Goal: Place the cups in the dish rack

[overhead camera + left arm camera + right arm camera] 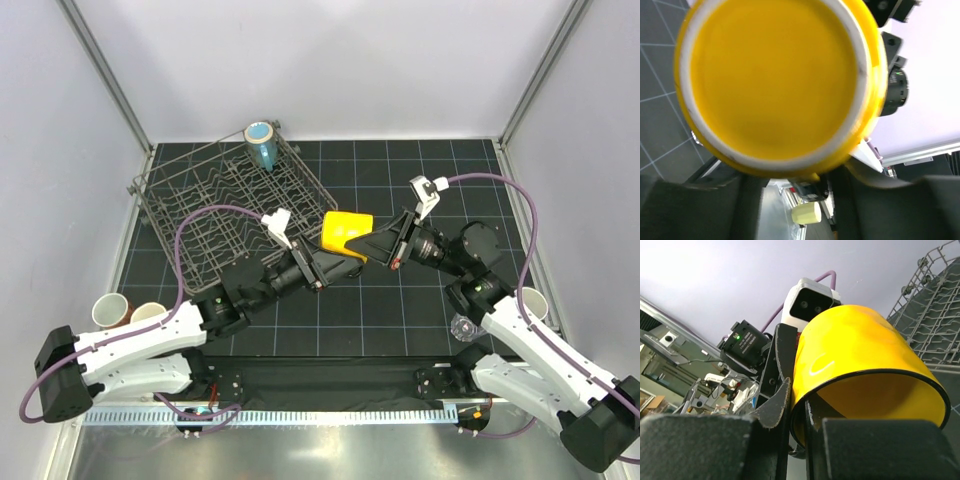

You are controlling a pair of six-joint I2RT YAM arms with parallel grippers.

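A yellow cup (345, 232) hangs on its side in mid-air between both arms, right of the grey wire dish rack (200, 200). My right gripper (388, 246) is shut on its rim, one finger inside the mouth and one outside (800, 405). My left gripper (330, 262) is at the cup's base, and that yellow base (775, 75) fills the left wrist view above its fingers (690, 205). Whether those fingers touch the cup is hidden. A light blue cup (262, 143) stands in the rack's far corner.
A brown cup and a cream cup sit at the mat's left edge. A clear tumbler (465, 325) and another cup (535, 302) stand by the right arm. Grey walls and metal posts enclose the black gridded mat (380, 310).
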